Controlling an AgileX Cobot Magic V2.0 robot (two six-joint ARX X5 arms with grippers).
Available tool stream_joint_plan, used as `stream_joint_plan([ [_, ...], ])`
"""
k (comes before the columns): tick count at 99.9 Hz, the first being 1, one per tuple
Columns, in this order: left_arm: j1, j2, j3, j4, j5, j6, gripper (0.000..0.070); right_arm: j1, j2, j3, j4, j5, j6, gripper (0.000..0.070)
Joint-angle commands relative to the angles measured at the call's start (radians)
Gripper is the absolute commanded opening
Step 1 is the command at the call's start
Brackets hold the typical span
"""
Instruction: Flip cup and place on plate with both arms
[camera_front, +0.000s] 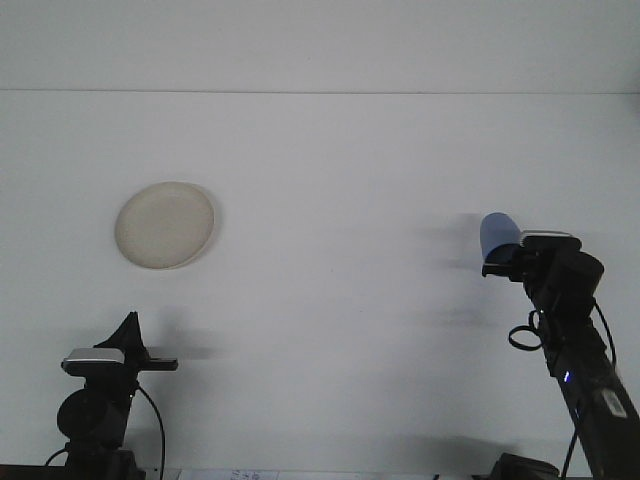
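A blue cup (496, 232) hangs above the table at the right, leaning a little to the left, with its faint shadow on the white surface beside it. My right gripper (502, 262) is shut on the cup's lower part, and the arm rises from the bottom right corner. The cream plate (165, 224) lies flat on the table at the left, far from the cup. My left gripper (129, 330) sits low at the bottom left, below the plate, with nothing in it.
The white table (330, 250) runs back to a far edge near the top of the view. The left arm's base and cable stand at the bottom left.
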Motion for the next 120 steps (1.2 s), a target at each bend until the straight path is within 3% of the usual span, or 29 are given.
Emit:
stream_joint_plan([
  [1, 0.001, -0.001, -0.019, 0.011, 0.003, -0.003, 0.0012, 0.021, -0.074, 0.04, -0.122, 0.001, 0.048, 0.0],
  [26, 0.001, -0.001, -0.019, 0.011, 0.003, -0.003, 0.0012, 0.189, -0.206, 0.338, -0.673, -0.041, 0.078, 0.0],
  [37, 0.001, -0.001, -0.019, 0.011, 0.003, -0.003, 0.0012, 0.293, -0.158, 0.496, -0.894, -0.089, 0.08, 0.0],
  [55, 0.001, -0.001, -0.019, 0.011, 0.003, -0.003, 0.0012, 0.488, -0.02, 0.669, -1.19, -0.105, 0.08, 0.0],
  [88, 0.001, -0.001, -0.019, 0.011, 0.003, -0.003, 0.0012, 0.85, 0.235, 0.699, -1.237, -0.093, 0.114, 0.0],
  [120, 0.001, -0.001, -0.019, 0.011, 0.003, -0.003, 0.0012, 1.073, 0.424, 0.711, -1.241, -0.02, 0.126, 0.0],
])
